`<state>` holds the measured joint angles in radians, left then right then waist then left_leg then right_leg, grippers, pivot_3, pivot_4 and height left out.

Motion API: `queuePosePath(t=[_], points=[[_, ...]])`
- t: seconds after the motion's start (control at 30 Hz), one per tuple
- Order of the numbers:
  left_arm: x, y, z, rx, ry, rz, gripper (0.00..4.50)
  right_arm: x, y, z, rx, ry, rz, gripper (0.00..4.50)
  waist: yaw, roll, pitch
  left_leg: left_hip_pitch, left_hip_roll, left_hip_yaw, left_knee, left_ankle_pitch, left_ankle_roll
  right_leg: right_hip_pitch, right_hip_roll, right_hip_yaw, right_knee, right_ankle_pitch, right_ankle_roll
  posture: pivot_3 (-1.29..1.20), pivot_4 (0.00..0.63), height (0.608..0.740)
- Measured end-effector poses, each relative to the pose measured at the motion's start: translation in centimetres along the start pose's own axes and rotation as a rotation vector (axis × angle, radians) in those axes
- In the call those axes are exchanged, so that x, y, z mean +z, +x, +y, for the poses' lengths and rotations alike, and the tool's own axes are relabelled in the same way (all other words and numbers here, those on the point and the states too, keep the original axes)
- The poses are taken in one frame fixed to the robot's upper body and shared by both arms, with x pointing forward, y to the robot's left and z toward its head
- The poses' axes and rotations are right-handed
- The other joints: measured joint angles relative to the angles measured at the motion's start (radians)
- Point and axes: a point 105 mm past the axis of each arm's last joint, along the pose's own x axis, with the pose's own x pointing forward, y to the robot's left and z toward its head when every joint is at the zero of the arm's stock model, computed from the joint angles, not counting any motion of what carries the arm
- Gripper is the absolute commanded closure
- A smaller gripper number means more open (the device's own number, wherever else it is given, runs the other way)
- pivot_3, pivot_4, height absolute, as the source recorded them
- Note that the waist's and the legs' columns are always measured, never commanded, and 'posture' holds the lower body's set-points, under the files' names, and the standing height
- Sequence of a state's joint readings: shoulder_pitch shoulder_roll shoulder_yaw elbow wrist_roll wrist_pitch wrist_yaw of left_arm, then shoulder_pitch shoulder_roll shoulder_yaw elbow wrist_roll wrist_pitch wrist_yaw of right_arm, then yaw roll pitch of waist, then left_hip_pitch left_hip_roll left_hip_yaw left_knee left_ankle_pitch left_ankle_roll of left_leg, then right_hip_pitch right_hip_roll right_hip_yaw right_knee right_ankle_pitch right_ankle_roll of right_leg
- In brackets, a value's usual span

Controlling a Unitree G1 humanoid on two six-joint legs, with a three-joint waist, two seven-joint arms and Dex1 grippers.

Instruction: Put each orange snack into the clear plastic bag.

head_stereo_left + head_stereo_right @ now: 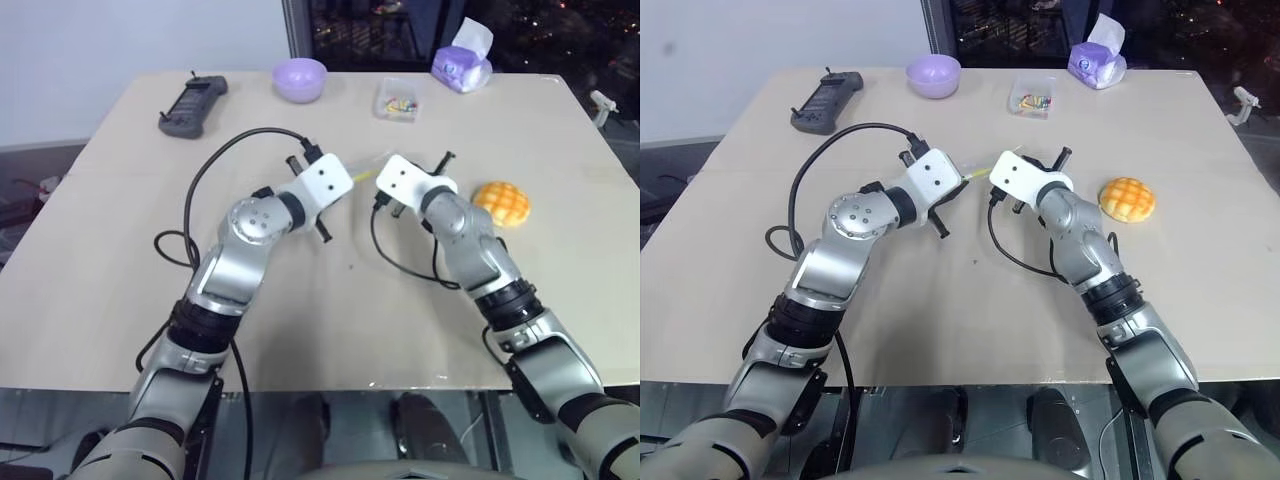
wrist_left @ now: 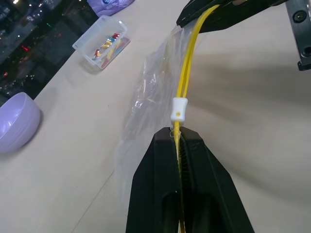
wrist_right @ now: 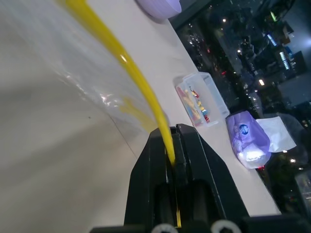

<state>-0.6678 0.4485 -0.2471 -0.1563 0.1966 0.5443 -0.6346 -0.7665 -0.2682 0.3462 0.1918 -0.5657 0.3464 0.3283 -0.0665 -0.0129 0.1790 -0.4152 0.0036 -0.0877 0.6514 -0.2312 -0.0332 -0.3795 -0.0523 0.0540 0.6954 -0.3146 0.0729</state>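
Note:
The clear plastic bag (image 2: 150, 92) hangs stretched between my two grippers over the middle of the table, above the tabletop. My left gripper (image 2: 176, 136) is shut on the bag's yellow zip strip (image 2: 184, 68), just behind the white slider (image 2: 179, 108). My right gripper (image 3: 171, 133) is shut on the other end of the same strip, and its black fingers (image 2: 214, 12) face the left ones. One orange snack (image 1: 501, 203), a domed bun with a criss-cross top, lies on the table to the right of my right arm, apart from both grippers.
Along the table's far edge stand a purple bowl (image 1: 300, 78), a small clear box of colourful bits (image 1: 398, 100) and a purple tissue pack (image 1: 462, 65). A black handheld controller (image 1: 193, 105) lies at the far left. Black cables loop beside both arms.

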Motion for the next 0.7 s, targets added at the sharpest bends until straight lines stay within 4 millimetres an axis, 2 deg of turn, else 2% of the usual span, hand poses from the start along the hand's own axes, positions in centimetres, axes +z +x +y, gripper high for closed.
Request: queuePosePath(t=[0.03,0.07,0.1,0.17,0.33,0.47,0.53,0.63,0.7], points=[[-0.1,0.1,0.0,0.001,0.006,-0.003,4.50,0.0,-0.1,0.1,0.002,0.006,-0.005,3.08,0.000,0.000,0.000,0.000,0.000,0.000,0.000,0.000,0.000,0.000,0.000,0.000,0.000,0.000,0.000,0.00,0.150,0.740],[-0.1,0.1,-0.1,0.002,0.011,-0.007,4.50,0.0,-0.2,0.2,0.001,0.007,-0.008,2.82,0.000,0.000,0.000,0.000,0.000,0.000,0.000,0.000,0.000,0.000,0.000,0.000,0.000,0.000,0.000,0.00,0.150,0.740],[-0.1,0.2,-0.1,0.001,0.016,-0.013,4.50,-0.1,-0.3,0.0,0.001,0.000,-0.012,2.23,0.000,0.000,0.000,0.000,0.000,0.000,0.000,0.000,0.000,0.000,0.000,0.000,0.000,0.000,0.000,0.00,0.150,0.740],[-0.1,0.4,-0.3,-0.005,0.020,-0.023,4.50,-0.7,-0.8,-0.3,0.033,-0.023,0.002,1.43,0.003,0.000,0.000,0.000,0.000,0.000,0.000,0.000,0.000,0.000,0.000,0.000,0.000,0.000,0.000,0.00,0.150,0.740],[-1.0,0.5,-0.8,-0.009,0.003,-0.011,4.50,-2.5,-3.0,-0.9,0.164,0.113,0.028,1.43,0.010,0.000,0.000,-0.001,0.000,0.000,0.000,-0.002,0.004,0.000,0.000,0.000,-0.001,0.000,0.000,0.00,0.150,0.740],[-0.3,0.7,-0.9,-0.005,0.014,-0.057,4.50,-2.5,-4.7,-2.5,0.220,0.260,0.009,1.43,0.010,0.000,0.000,0.000,0.000,0.000,0.000,-0.002,0.004,0.000,0.000,0.000,0.000,0.000,0.000,0.00,0.150,0.740],[-0.1,0.6,-0.9,0.007,0.023,-0.083,4.50,-2.3,-5.4,-2.6,0.269,0.411,-0.003,1.43,0.008,0.000,0.000,0.000,0.000,0.000,0.000,-0.002,0.004,0.001,0.000,0.000,0.000,0.000,0.000,0.00,0.150,0.740],[-0.5,0.7,-1.3,0.003,0.028,-0.099,4.50,-1.6,-5.2,-2.3,0.275,0.690,-0.030,2.27,0.004,0.000,0.000,0.001,0.000,0.000,0.000,-0.002,0.004,0.000,0.000,0.000,0.001,0.000,0.000,0.00,0.150,0.740],[-0.7,0.8,-1.7,-0.004,0.026,-0.112,4.50,-0.1,-5.1,-1.4,0.308,0.808,-0.067,3.20,0.006,0.000,0.000,0.000,0.000,0.000,0.000,-0.002,0.004,0.000,0.000,0.000,0.001,0.000,0.000,0.00,0.150,0.740]])
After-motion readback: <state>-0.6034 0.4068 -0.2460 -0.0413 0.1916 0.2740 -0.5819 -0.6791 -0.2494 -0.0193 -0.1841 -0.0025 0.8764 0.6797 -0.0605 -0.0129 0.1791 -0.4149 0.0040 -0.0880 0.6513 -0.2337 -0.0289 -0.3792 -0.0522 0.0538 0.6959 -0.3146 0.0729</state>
